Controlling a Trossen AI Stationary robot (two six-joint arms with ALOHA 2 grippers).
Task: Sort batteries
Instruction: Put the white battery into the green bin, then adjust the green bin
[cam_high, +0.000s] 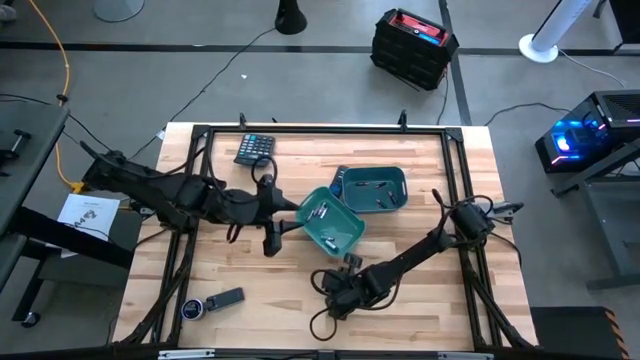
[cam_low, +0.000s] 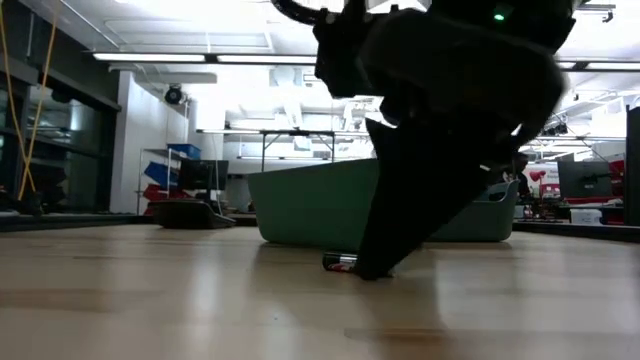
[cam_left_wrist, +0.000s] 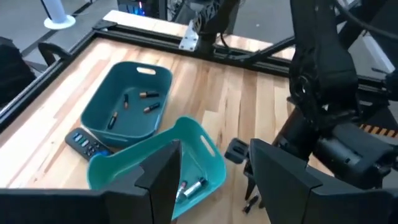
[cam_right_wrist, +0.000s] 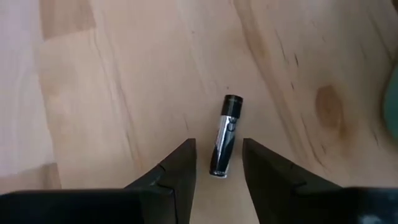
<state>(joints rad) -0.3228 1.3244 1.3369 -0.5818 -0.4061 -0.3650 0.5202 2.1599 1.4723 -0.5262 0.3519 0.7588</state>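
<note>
A small dark and silvery battery (cam_right_wrist: 225, 135) lies on the wooden table; it also shows in the low view (cam_low: 340, 262). My right gripper (cam_right_wrist: 217, 152) is part open and points down at it. Its fingertips stand on either side of the battery's near end, with a gap on each side. Two teal bins hold a few batteries each: the far bin (cam_high: 375, 190) and the near bin (cam_high: 332, 222), whose corner lies over the far one. My left gripper (cam_left_wrist: 214, 186) is part open, high above the table, left of the near bin. My left gripper hangs well above the near bin's rim, with one finger (cam_left_wrist: 163, 177) showing in front of the bin's wall. It does not touch the bin.
A black remote control (cam_left_wrist: 87, 143) sticks out from under the bins. A dark calculator (cam_high: 254, 148) lies at the far left. The small dark block (cam_high: 352, 260) on my right gripper is its camera. Two small dark items (cam_high: 212, 302) lie near the front left. A black frame (cam_high: 320, 130) rings the table.
</note>
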